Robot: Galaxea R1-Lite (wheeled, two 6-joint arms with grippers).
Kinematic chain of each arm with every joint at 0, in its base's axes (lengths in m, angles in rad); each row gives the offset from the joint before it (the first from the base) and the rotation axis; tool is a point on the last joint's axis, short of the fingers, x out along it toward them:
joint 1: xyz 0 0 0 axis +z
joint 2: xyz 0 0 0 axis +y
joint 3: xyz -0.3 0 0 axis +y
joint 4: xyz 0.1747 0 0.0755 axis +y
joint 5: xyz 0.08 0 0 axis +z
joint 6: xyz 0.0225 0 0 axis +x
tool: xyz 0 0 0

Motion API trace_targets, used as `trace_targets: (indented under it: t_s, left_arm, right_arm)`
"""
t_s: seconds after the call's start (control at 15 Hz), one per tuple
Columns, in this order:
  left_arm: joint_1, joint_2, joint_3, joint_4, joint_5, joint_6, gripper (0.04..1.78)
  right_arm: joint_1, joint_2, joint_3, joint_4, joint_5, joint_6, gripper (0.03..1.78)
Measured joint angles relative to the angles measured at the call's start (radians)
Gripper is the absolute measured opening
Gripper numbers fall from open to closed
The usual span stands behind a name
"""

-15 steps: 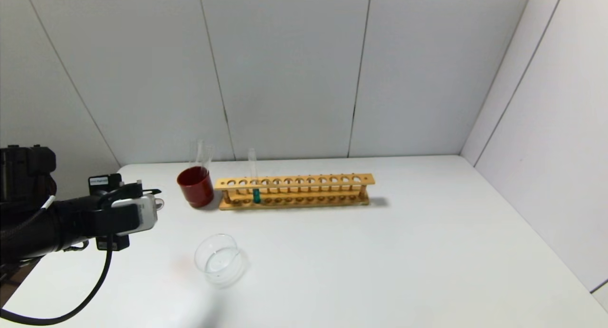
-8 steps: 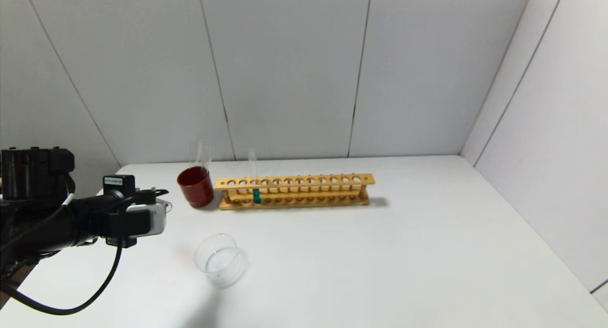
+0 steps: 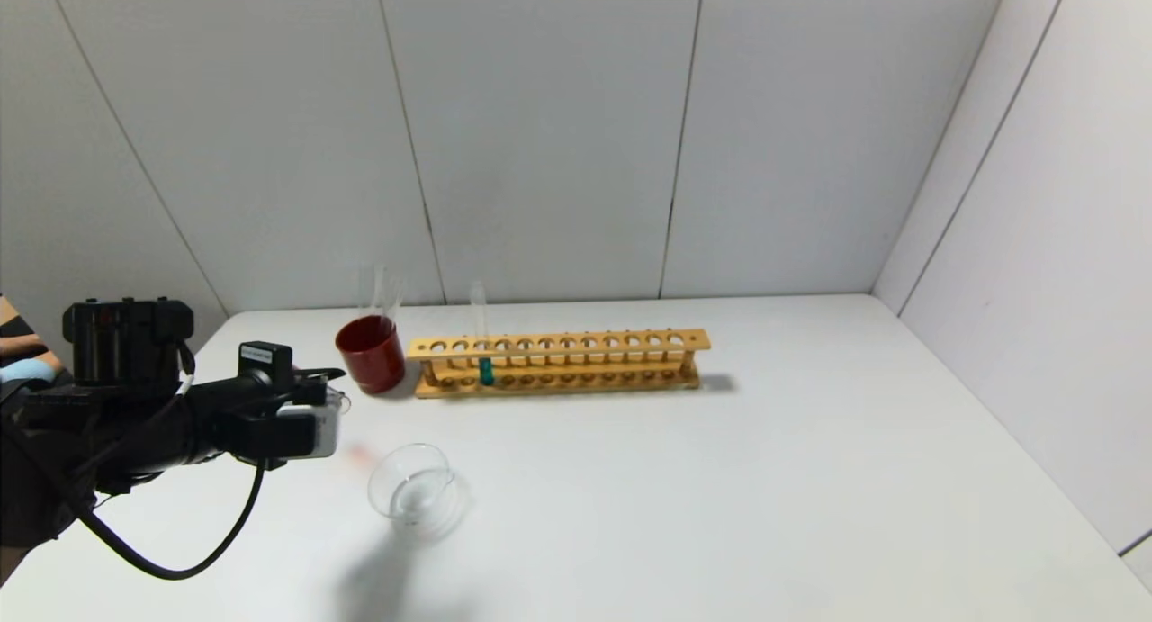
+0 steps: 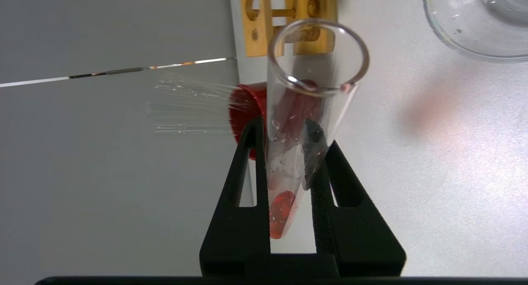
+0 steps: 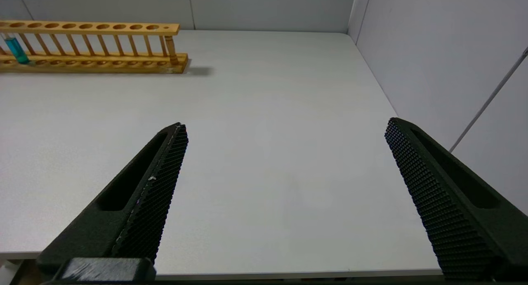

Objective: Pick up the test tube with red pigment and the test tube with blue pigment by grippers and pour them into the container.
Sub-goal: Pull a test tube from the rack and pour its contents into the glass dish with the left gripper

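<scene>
black fingers of the left gripper [image 4: 288,182] are seen clamped on the test tube with red pigment [image 4: 301,124], which is held tilted well over, mouth toward the container [image 3: 416,491]; a small pool of orange-red liquid is seen low in the tube between the fingers. in the head view the left gripper [image 3: 335,424] is placed just beside the container, short of its rim. the step in hand is judged to be the carry of the red tube to the dish, with the pour not yet begun. a further reach is called for next, so that the tube's mouth is brought over the glass wall, and then a steeper tilt.

the container looks nearly empty, only clear glass and a few specks being seen. the test tube with blue pigment [image 3: 485,370] is stood upright in the wooden rack [image 3: 558,363], near its left end, teal liquid at its bottom. clear tubes are stood in a dark red cup [image 3: 371,354] just beside the rack. the right gripper [image 5: 284,194] is held wide apart, parked over bare table [image 3: 765,478], well apart from the rack.
</scene>
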Motion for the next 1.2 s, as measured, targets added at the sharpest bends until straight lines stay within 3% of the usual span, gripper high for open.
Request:
trace_targets:
  t_s: [0.33,1.2]
  left_arm:
    - [0.001,0.093,0.002,-0.139,0.000,0.085,0.33]
    - [-0.012,0.150,-0.013,-0.132,0.010,0.272,0.33]
  right_arm:
    - [0.000,0.000,0.000,0.000,0.000,0.000,1.75]
    - [0.000,0.000,0.000,0.000,0.000,0.000,1.75]
